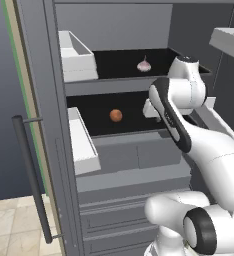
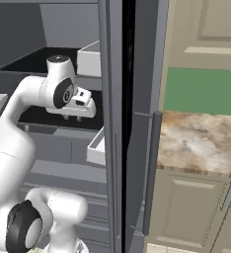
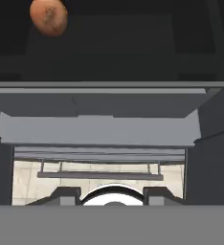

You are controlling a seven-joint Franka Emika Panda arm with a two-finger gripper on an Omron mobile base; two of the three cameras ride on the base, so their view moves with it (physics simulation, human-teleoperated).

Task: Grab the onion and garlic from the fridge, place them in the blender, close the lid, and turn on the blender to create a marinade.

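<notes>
Pincer (image 2: 72, 117) sits at the front of the open fridge (image 1: 59, 165), level with the lower black shelf (image 1: 96, 127); two short dark tips show under the white hand in the right base view, but whether they stand apart or together I cannot tell, and nothing is seen between them. From the hand view the tips (image 3: 66, 195) rise at the bottom edge, looking down across the grey drawer fronts (image 3: 99, 129) to the tiled floor (image 3: 28, 177).

Onion (image 1: 116, 115) lies alone on that lower shelf, apart from the hand (in the hand view it is up in the far corner (image 3: 48, 16)). Garlic (image 1: 144, 64) rests on the upper shelf (image 1: 119, 62), tip up, towards the front. White door bins (image 1: 79, 57) hang on the open door, whose dark bar handle (image 1: 31, 175) runs down its edge. Beside the fridge is a marbled counter (image 2: 201, 141) with a green wall above. No writing or label can be read anywhere.
</notes>
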